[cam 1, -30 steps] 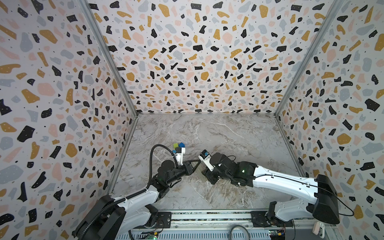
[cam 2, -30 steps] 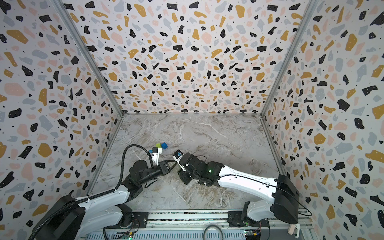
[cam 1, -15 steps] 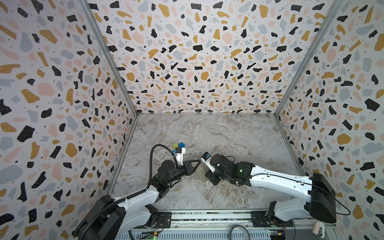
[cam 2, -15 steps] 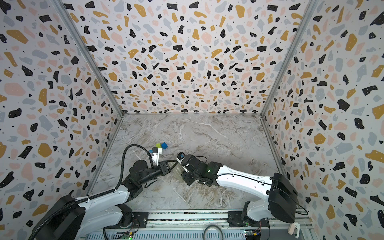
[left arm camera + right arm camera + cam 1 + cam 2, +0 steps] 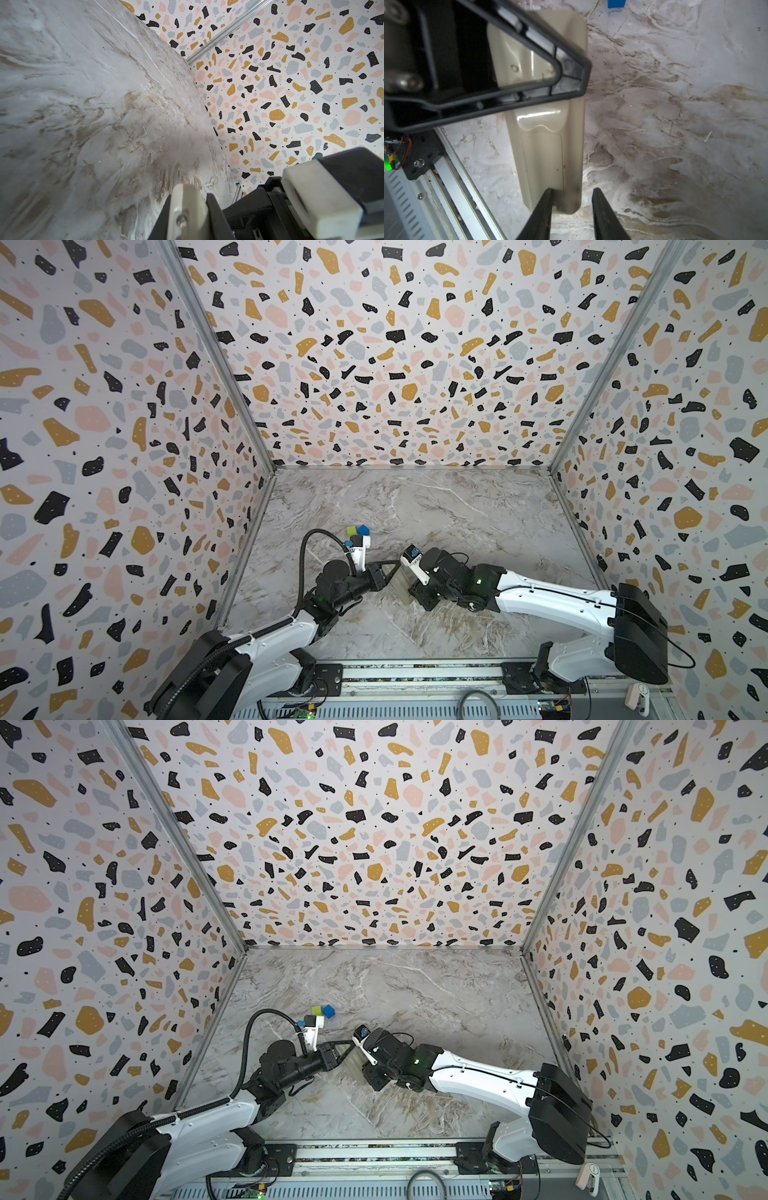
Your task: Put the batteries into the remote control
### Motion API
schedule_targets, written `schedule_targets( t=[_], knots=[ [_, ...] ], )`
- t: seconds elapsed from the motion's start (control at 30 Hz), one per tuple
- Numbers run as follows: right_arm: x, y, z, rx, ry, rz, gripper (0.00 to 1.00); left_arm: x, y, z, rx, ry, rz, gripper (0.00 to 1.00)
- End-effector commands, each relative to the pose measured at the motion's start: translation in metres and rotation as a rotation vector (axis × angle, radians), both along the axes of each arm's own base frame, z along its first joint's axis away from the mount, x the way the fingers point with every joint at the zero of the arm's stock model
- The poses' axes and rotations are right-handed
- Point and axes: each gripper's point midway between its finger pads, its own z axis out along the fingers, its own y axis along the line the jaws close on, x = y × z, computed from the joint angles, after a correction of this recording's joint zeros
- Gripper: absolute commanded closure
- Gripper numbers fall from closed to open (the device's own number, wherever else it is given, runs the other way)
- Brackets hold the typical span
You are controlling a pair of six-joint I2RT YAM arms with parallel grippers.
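The remote control [image 5: 402, 587] [image 5: 353, 1063] is a pale slim handset with its plain back up, held low over the table between my two arms. My left gripper [image 5: 395, 567] [image 5: 351, 1047] is shut on its far part. The pale body [image 5: 185, 199] shows between the left jaws. One black triangular finger [image 5: 529, 31] crosses over the remote [image 5: 544, 155]. My right gripper [image 5: 413, 593] [image 5: 571, 190] stands open at the near end. One fingertip lies over the back by the battery cover, the other beside the long edge with a gap. The batteries are out of view.
A green cube [image 5: 352, 529] and a blue cube [image 5: 364, 529] sit together just beyond the left wrist. The right arm's white camera block [image 5: 311, 197] is close beside the left gripper. Patterned walls enclose the marble table [image 5: 457, 510] on three sides, with a metal rail [image 5: 415, 672] in front.
The right gripper has slid in toward the remote's near end. More of the remote's pale back shows than a second ago. The left arm has stayed where it was.
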Motion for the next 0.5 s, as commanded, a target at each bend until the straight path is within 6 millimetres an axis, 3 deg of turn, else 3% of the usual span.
schedule_targets(
  t=[0.0,0.27,0.47],
  knots=[
    [0.009,-0.008,-0.013,-0.04,-0.008,-0.031,0.65,-0.009,-0.013,0.049,-0.12,-0.117,-0.086,1.0],
    [0.012,-0.007,-0.014,-0.049,-0.024,-0.023,0.65,-0.012,-0.017,0.057,-0.127,-0.131,-0.12,1.0],
    [0.005,-0.002,0.022,0.016,-0.11,0.007,0.59,-0.004,-0.015,0.044,-0.078,-0.104,-0.082,1.0]
  ],
)
